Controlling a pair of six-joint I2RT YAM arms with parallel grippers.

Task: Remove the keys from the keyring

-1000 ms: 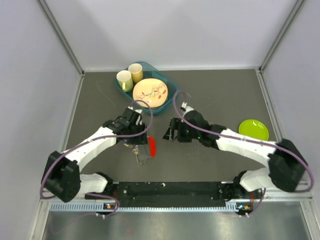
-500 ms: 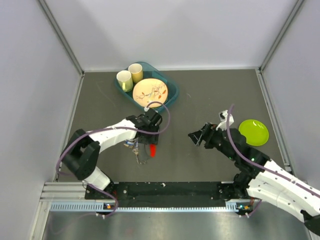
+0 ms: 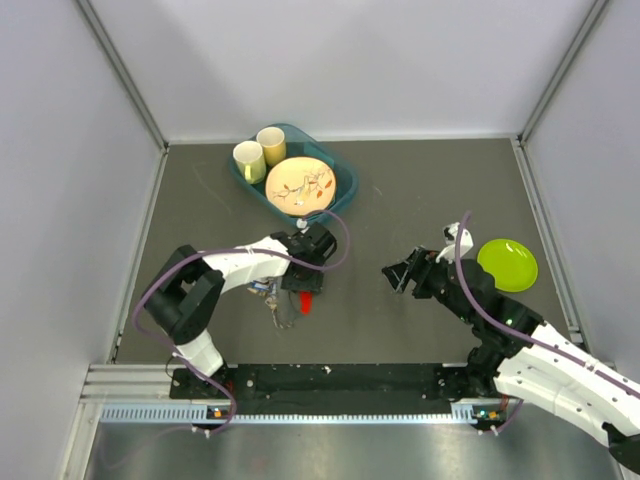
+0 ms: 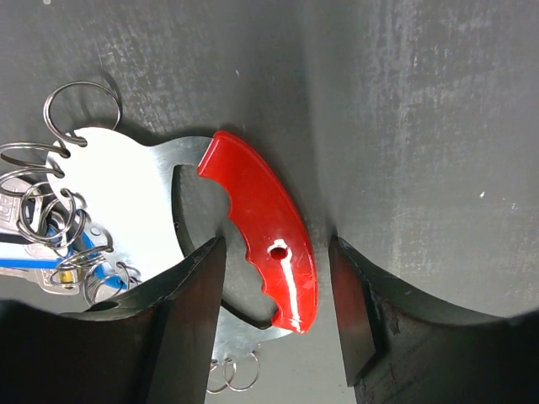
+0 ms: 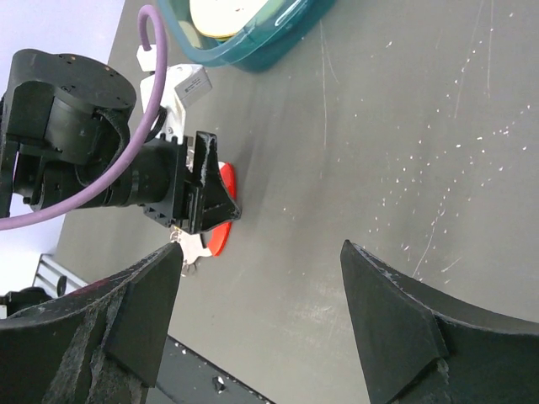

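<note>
Spread wide, the left gripper (image 4: 276,278) is straddling the red, curved, metal-ringed keyring (image 4: 261,219) mid-frame, the right gripper (image 5: 261,252), spread wide too, is hovering, and the tiny metal keys (image 4: 50,261) at lower left are all hanging on it, none off yet.

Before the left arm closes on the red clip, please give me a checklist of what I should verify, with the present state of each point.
1. Left gripper open: ok.
2. Red clip inside the left gripper's gap: ok.
3. Keys outside that gap: ok, they lie beside the clip with their rings.
4. Right gripper open and empty: ok.
5. Right gripper close to the keys: not ok, it is apart, to the right.
6. Left gripper touching the table: cannot tell.
</note>
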